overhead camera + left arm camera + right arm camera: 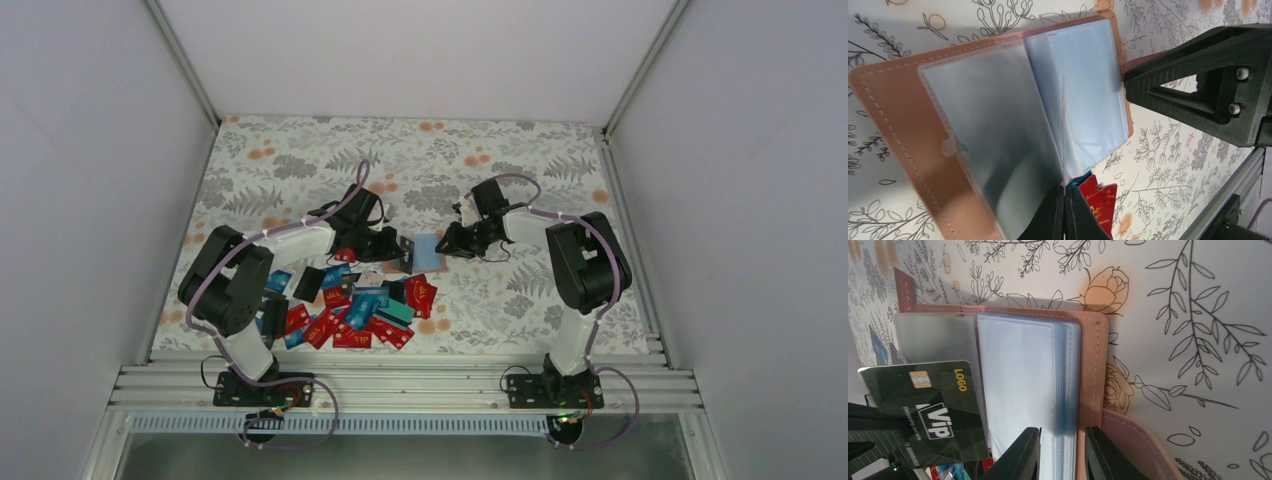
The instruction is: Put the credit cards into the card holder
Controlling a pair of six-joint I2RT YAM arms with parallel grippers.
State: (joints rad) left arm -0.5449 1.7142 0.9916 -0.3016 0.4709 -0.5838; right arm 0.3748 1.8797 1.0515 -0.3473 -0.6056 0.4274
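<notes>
Card holder point(893, 115) lies spread open on the flower-printed worktop point(300, 160), between the two sets of fingers, its tan leather-like cover underneath and its clear sleeves point(998, 130) facing up. The left fingers point(1050, 220) are closed on a black card point(928, 410) with a gold chip, a yellow "LOGO" mark and "VIP" lettering. From the left wrist this card shows only as a thin edge running straight out from the fingertips over the holder's middle fold. From the right wrist its printed face stands beside the grey sleeve page on the holder's left half. Whether its leading edge has entered a pocket cannot be told. The right fingers point(1025, 455) stand on either side of the thick stack of sleeves on the holder's other half, one finger against the top sleeve and the other by the cover's stitched edge. The stack fills the gap between them, yet it cannot be told whether they are pinching it or only bracketing it. None of the sleeves in view has a card in it; the top ones look pale blue-grey and see-through. The remaining credit cards point(350, 310) lie in a loose heap on the worktop behind the left fingers, toward that arm's base. They are mostly red with some blue, teal and black, and a few red ones sit just beside the left fingertips.
</notes>
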